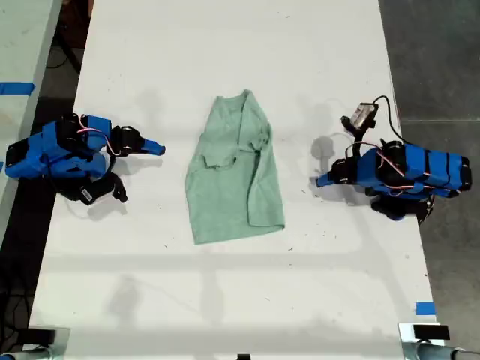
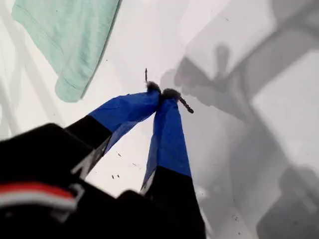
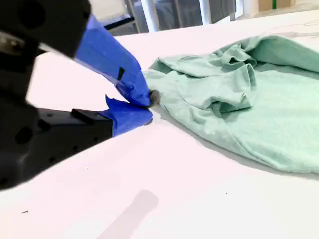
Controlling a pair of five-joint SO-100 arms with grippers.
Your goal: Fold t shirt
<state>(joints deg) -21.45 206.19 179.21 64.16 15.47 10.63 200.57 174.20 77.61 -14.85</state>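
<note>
The t shirt (image 1: 236, 171), sleeves folded in, lies mid-table (image 1: 225, 315) between both arms; my first gripper (image 2: 160, 92) tips together, empty; my second gripper (image 3: 145, 108) nearly closed, seemingly empty, should pinch the hem squarely before folding lengthwise.

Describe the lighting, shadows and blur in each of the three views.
Exterior view: even light, sharp, with soft grey arm shadows on the white table. First wrist view: dark overlapping shadows beyond my first gripper, whose body is blurred close up. Second wrist view: the table is overexposed to pinkish white; my second gripper is soft, the t shirt clearer.
</note>
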